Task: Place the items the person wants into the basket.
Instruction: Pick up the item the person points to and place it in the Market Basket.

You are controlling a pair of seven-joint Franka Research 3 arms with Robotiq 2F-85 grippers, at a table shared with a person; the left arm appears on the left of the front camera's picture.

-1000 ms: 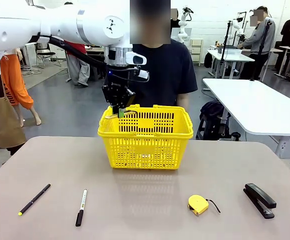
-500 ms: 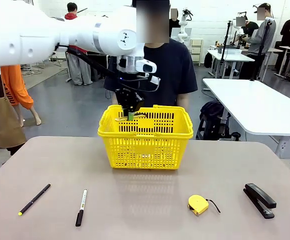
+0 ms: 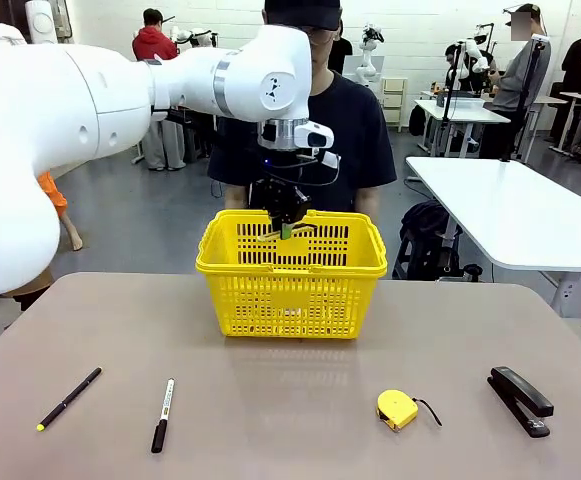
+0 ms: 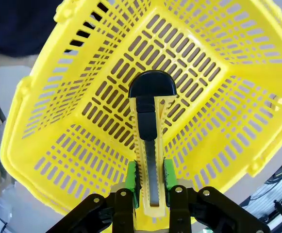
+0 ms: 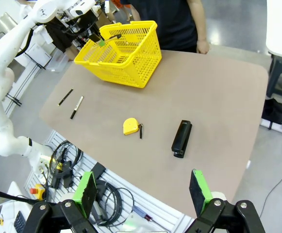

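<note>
My left gripper [image 3: 285, 226] hangs over the open inside of the yellow basket [image 3: 290, 268], shut on the yellow-and-black utility knife [image 4: 150, 141]. In the left wrist view the green pads [image 4: 131, 180] pinch the knife's body, its black end pointing out level over the basket [image 4: 77, 145]. The black pen with a yellow tip [image 3: 68, 398] and the black-and-white marker [image 3: 163, 413] lie on the table at front left. The person [image 3: 345, 130] stands behind the basket. My right gripper [image 5: 143, 191] stands open high above the table with nothing in it.
A round yellow tape measure [image 3: 398, 408] and a black stapler [image 3: 520, 399] lie at the front right. The brown table [image 3: 290, 390] is bare between them and the marker. A white table [image 3: 510, 205] stands off to the right.
My left arm has carried the knife to the right, from the basket's left side toward its middle. Everything on the table stays put.
</note>
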